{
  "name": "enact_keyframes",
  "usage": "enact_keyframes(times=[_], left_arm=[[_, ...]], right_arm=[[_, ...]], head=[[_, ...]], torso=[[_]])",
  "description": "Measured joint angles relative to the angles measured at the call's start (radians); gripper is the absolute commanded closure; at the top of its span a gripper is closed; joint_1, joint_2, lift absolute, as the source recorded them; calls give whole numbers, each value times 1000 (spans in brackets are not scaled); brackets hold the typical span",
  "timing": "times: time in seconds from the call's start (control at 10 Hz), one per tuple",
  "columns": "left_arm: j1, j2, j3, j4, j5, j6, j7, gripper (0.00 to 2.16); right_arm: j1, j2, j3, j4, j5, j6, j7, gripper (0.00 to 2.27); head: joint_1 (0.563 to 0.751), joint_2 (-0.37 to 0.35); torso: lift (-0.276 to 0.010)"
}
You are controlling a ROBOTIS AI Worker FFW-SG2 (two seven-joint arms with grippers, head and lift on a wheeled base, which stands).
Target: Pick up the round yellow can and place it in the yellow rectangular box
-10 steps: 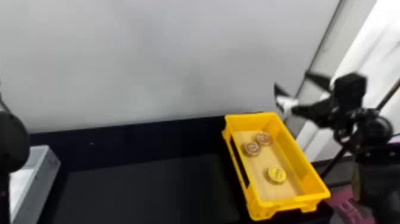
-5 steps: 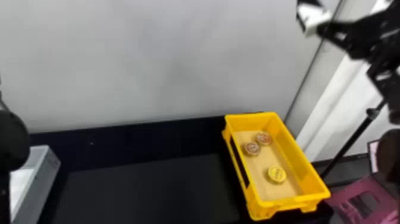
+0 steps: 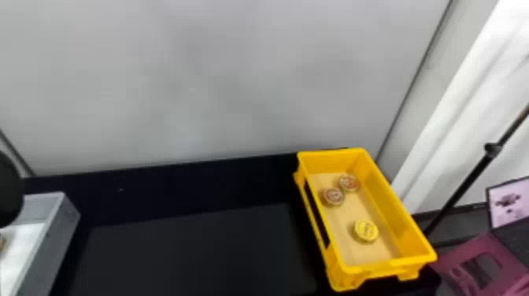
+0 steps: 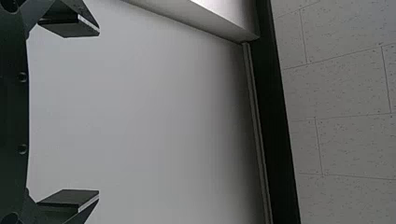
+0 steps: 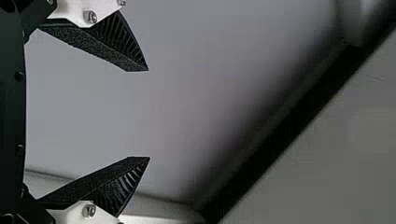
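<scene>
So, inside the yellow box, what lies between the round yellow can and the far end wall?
In the head view, a left red-topped can and, slightly farther back, a right red-topped can rest there on the tan floor.

One round yellow can. Two red-topped cans. One yellow rectangular box. One grey box. One brownish item, partly cut off. One desk. One black pole. One screen. One maroon item.

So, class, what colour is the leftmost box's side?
The box's side is grey, clearest in head view.
</scene>
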Motion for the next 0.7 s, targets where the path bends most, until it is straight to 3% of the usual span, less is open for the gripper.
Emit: enact_keyframes(times=[0.3, 0.7], left_arm=[[24, 10, 41, -35, -5, 16, -2, 64], [55, 29, 134, -103, -39, 34, -1, 64]], right_arm=[[-94, -49, 41, 0, 60, -149, -76, 122], [-115, -64, 74, 1, 83, -156, -127, 122]], head=[[694, -78], [694, -78]], torso=[[-5], [-5]])
